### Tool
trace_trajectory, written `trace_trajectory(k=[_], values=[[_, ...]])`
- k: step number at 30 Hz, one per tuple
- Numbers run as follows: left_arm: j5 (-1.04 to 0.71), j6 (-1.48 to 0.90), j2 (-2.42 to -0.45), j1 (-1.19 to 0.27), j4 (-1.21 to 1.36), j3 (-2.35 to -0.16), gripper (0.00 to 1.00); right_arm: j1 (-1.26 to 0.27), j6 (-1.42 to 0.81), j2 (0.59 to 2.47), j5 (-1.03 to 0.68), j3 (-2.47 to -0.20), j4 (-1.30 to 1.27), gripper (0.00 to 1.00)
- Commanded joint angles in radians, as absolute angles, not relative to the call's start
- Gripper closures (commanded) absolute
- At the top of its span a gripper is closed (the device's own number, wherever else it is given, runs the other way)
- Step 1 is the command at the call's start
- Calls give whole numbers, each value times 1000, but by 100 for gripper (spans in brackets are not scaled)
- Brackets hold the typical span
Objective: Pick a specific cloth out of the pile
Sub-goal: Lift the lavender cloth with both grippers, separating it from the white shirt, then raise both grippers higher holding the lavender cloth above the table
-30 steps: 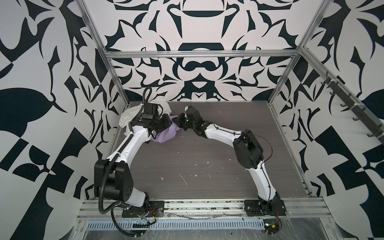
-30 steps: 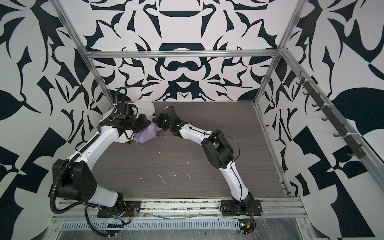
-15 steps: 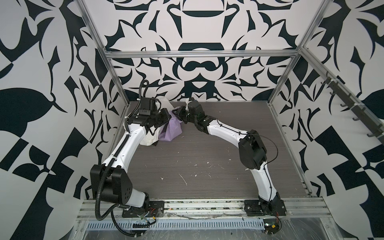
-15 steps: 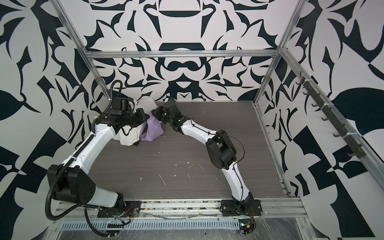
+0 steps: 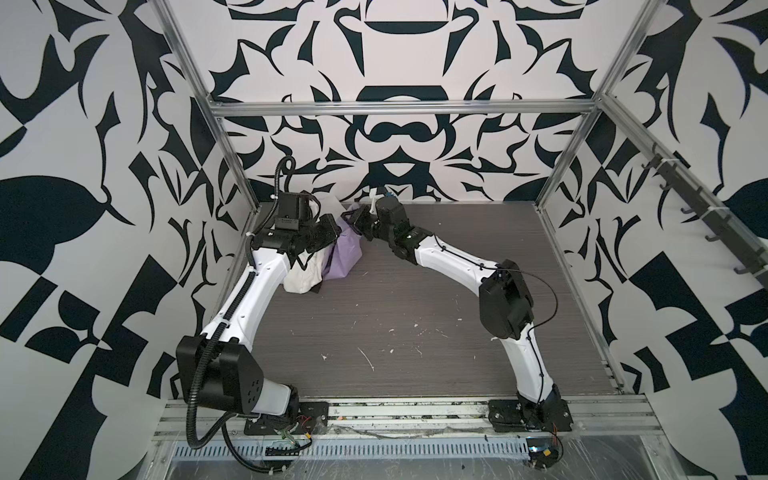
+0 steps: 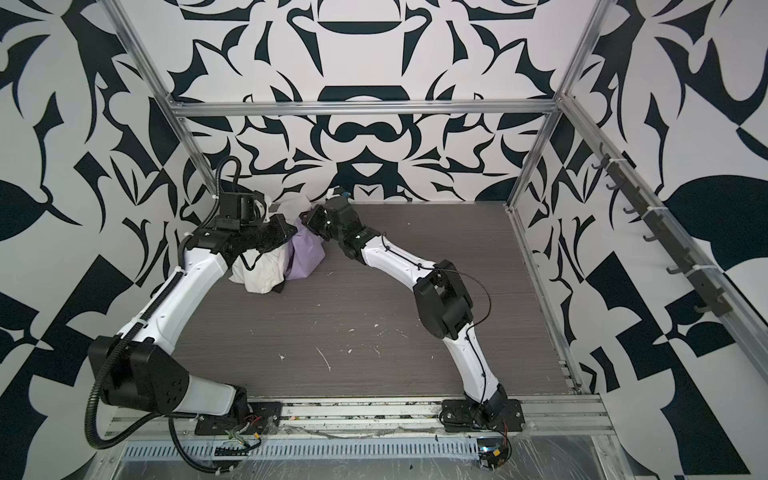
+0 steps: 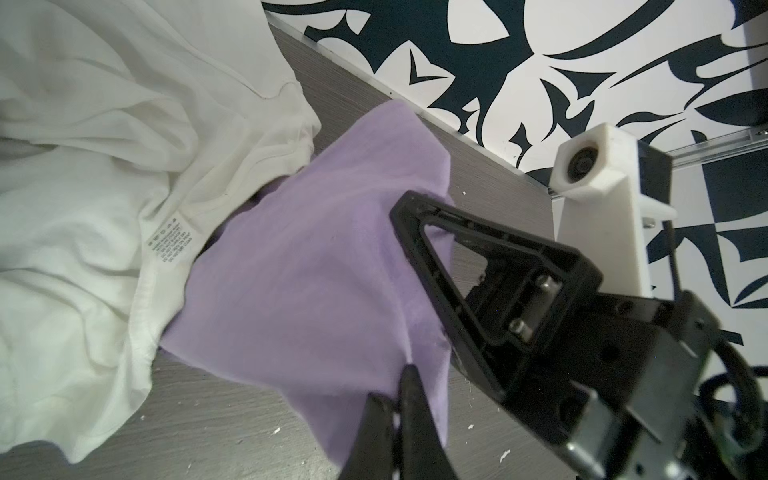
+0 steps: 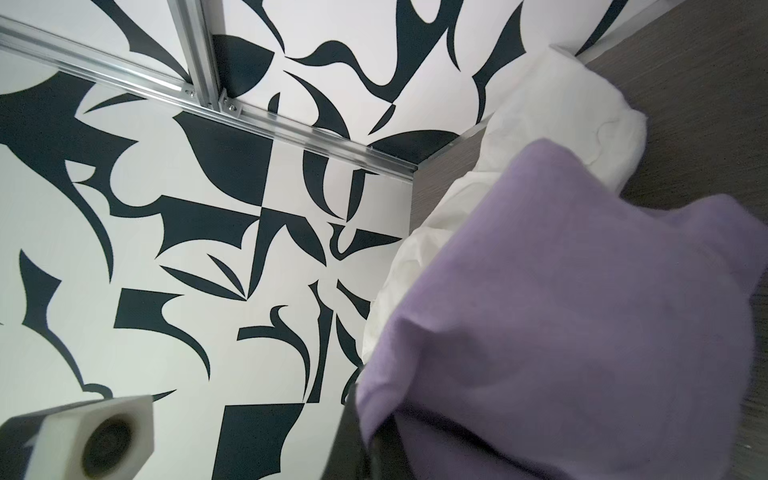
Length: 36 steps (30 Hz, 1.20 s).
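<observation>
Both my pincers are on the lilac cloth (image 7: 299, 270) now, up in the far left corner of the table (image 5: 415, 291). My left pincer (image 7: 405, 374) is clamped tight, a fold of lilac fabric nipped between its tips. My right pincer (image 5: 353, 218) is closed too, and in its own wrist view the cloth drapes straight off its fingers, so I judge it has a hold as well. The cloth hangs between the two of them, its lower end down at the table top as far as I can tell. One edge lies against the pile (image 7: 104, 166), the big white garment slumped just beside it, and a small black piece (image 5: 316, 289) peeks out at the pile's near edge.

The step, then: the grab is made and I'm in the pull-out, I reckon. The lilac edge looks tucked against the white folds, so the next move calls for drawing it up and away toward the open middle of the table. Gently does it, watching that the white doesn't drag along.

Writing: one white care label (image 7: 170, 241) is sewn at the white garment's seam, with several lines of print too small for me to read. No brand that I can make out, and no tag showing on the lilac
</observation>
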<state>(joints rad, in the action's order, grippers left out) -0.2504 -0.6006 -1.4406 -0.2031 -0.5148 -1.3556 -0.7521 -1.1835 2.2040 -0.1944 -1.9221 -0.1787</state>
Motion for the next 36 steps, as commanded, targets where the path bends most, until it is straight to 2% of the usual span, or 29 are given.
trace_trajectory(k=[1, 36], values=[[-267, -588, -1401, -210, -515, -1391, 100, -747, -1163, 2172, -183, -1984, -214, 100], [-305, -604, -1388, -218, -521, -1501, 100, -735, -1134, 2122, -221, -2040, -253, 100]])
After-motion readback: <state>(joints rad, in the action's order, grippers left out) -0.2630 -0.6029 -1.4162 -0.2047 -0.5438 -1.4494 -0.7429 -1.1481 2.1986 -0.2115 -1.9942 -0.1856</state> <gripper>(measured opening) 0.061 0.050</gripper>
